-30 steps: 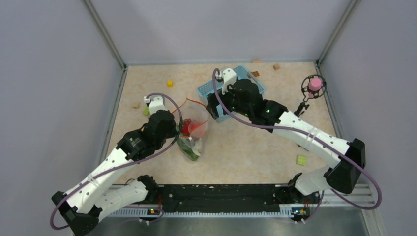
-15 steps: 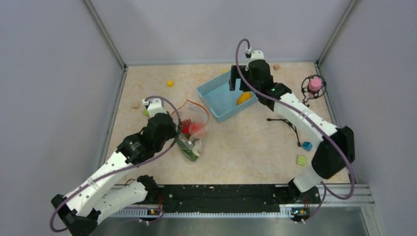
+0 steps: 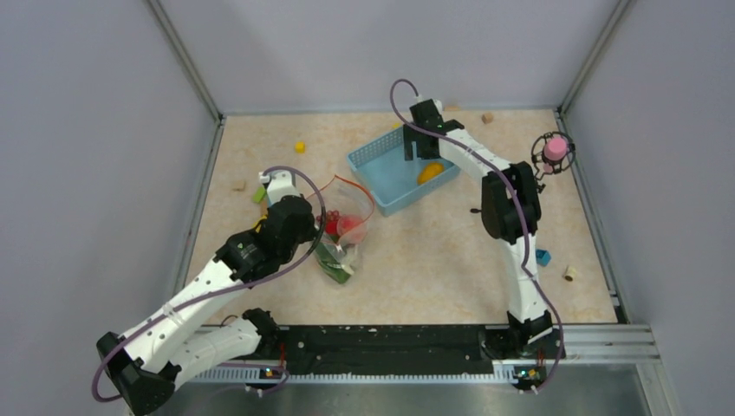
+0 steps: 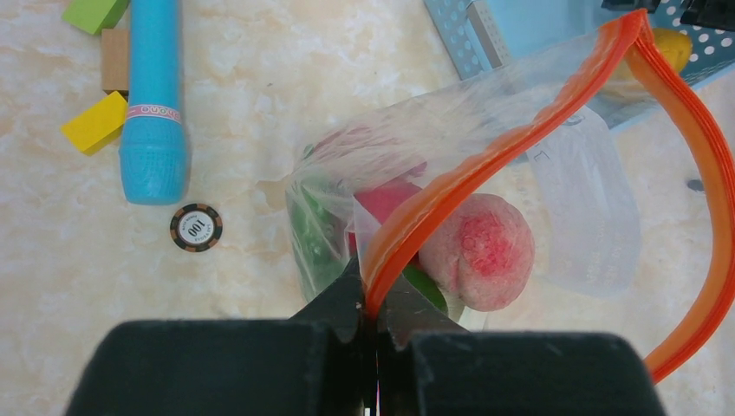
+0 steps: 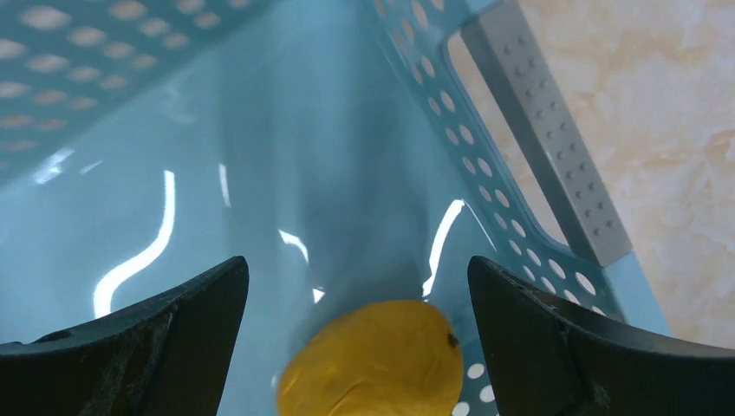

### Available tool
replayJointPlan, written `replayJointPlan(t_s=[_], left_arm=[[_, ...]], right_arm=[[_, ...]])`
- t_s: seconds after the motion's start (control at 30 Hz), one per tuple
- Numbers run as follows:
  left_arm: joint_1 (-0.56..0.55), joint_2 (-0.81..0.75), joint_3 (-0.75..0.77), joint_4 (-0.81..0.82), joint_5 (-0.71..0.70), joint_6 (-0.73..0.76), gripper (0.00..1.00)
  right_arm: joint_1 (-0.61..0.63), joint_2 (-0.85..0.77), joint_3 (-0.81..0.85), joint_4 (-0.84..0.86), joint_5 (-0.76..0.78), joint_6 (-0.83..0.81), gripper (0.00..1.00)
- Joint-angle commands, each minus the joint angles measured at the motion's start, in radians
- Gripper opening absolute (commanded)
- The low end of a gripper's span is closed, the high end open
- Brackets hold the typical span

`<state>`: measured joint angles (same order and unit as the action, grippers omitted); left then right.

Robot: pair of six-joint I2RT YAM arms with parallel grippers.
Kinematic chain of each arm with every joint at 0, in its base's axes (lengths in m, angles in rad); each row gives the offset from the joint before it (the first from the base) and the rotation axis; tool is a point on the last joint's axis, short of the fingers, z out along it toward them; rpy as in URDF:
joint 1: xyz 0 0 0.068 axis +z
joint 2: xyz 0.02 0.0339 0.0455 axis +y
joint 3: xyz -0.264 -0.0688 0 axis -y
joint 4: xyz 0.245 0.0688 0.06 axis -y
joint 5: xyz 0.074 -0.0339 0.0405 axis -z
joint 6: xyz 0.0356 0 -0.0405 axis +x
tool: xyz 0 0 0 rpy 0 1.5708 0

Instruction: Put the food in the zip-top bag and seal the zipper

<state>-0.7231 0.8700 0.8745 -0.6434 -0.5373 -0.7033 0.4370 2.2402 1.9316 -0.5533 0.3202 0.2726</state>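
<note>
The right tool (image 5: 357,270) hangs with its two fingers spread wide and holds nothing. Directly under it is the yellow mango (image 5: 373,360), which lies on the floor of the light-blue mesh basket (image 5: 498,221), just beside one perforated wall. The left tool (image 4: 374,299) is clamped on the orange-red zipper (image 4: 485,156) at one point and lifts that edge of the zip-top bag (image 4: 572,208), so the mouth gapes in a loop. The bag sits on the desk (image 3: 433,260) near the basket, and already contains a pink peach (image 4: 481,251), some green pieces and something red. The mango is probably the next item to load. The first likely fault is that the finger nearer the wall strikes or wedges against the mesh on the way down, which would tilt the basket or push the mango aside. The second is that the smooth, rounded mango squirts out if the fingers close off-centre. The third is that the strip, pinched at a single point, slips or the loop folds flat, so the mango lands on the rim rather than inside.
</note>
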Motion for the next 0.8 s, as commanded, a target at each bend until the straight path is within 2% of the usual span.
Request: replayJointPlan(t_s=[0.0,0.13,0.37,0.6,0.77], left_arm=[[0.001,0.027,0.003,0.025,-0.007,0.016,0.00],[0.001,0.047,0.009,0.017,-0.020,0.018,0.00],[0.001,0.042,0.005,0.015,-0.021,0.017,0.00],[0.000,0.030,0.004,0.010,-0.024,0.016,0.00],[0.001,0.029,0.001,0.013,-0.020,0.015,0.00]], right_arm=[[-0.019,0.056,0.101,-0.127,0.009,-0.034,0.95],[-0.020,0.092,0.130,-0.162,0.018,-0.038,0.96],[-0.021,0.118,0.136,-0.199,-0.140,-0.038,0.96],[-0.020,0.100,0.119,-0.208,-0.186,-0.027,0.85],[-0.015,0.061,0.084,-0.206,-0.278,-0.120,0.85]])
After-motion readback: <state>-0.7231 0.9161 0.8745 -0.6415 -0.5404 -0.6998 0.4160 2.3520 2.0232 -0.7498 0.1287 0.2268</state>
